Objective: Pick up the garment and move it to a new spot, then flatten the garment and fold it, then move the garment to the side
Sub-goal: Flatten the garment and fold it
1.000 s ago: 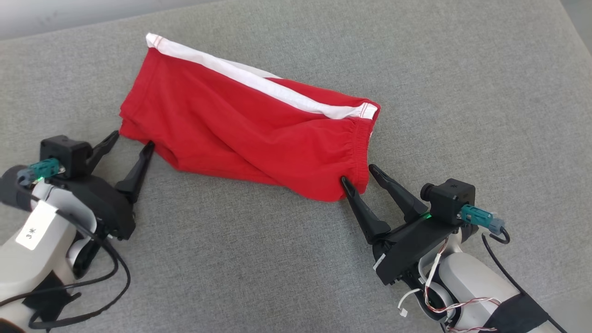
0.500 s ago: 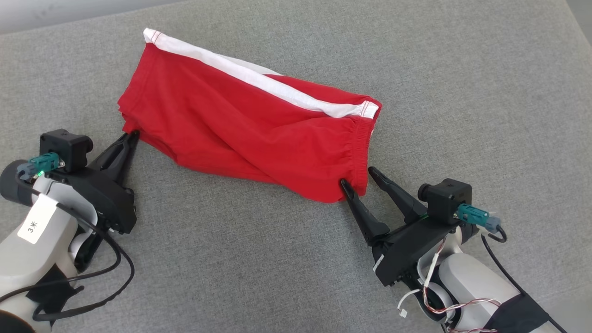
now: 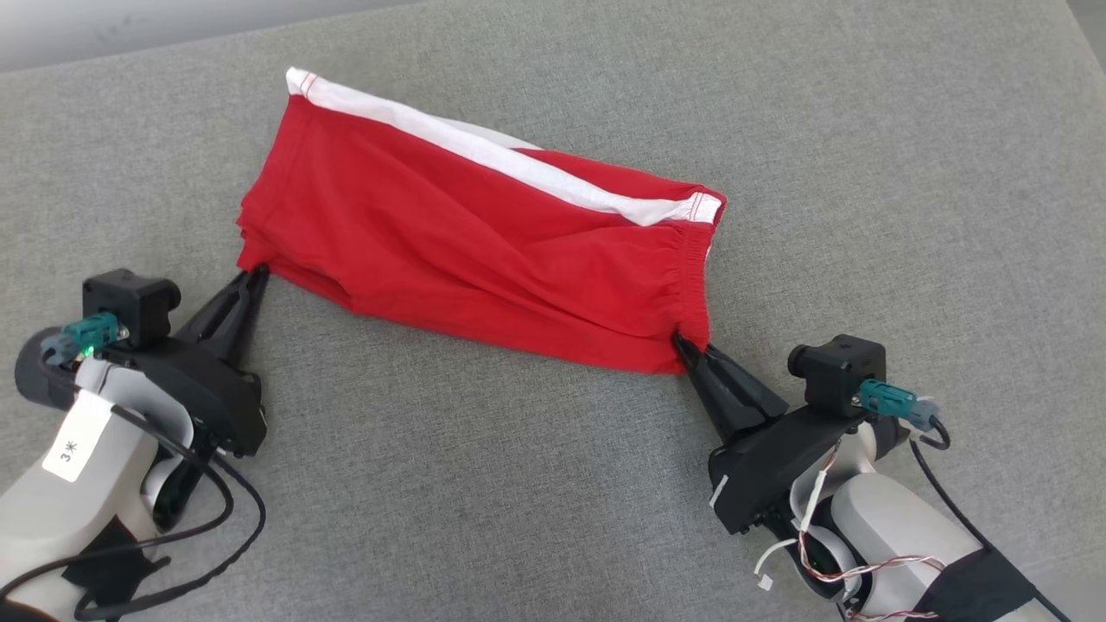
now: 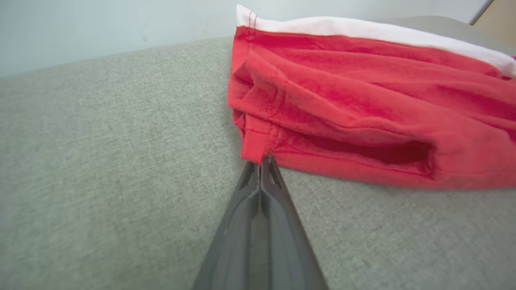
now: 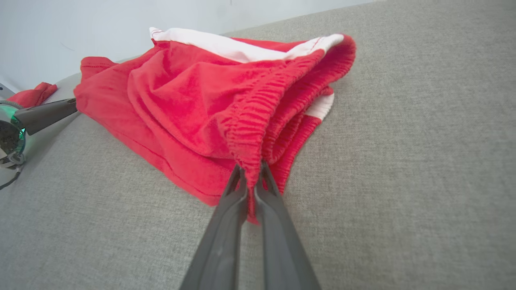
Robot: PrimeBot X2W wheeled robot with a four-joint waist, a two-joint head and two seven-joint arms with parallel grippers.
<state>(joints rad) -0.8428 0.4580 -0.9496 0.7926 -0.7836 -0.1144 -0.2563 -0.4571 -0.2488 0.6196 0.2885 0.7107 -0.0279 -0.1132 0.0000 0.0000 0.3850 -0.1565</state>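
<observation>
Since the shorts [image 3: 484, 242] lie folded lengthwise on the grey cushion [image 3: 518, 501], white stripe [image 3: 484, 151] along the far edge, the near edge offers two corners, and each pincer has one. The left gripper [image 3: 257, 275] is clenched on the hem [image 4: 258, 151] corner at the leg end. Its wrist view shows the fingers pressed together with only a small tip of red cloth between them, so that hold looks slight. The right gripper [image 3: 687, 345] is clenched on the elastic waistband [image 5: 258, 117] at the opposite end, with a thicker bunch of gathered cloth running down between its fingers. Both arms come in low from the near side, fingers pointing away from the robot, which leaves the cloth between them in plain sight. Holding the two ends well apart should let the shorts travel as a stretched strip rather than bunch up, which suits carrying them to a new spot or pulling them flat. Several layers are stacked at each corner, and I cannot tell how many each pincer has caught, so a lift may leave lower layers behind.
</observation>
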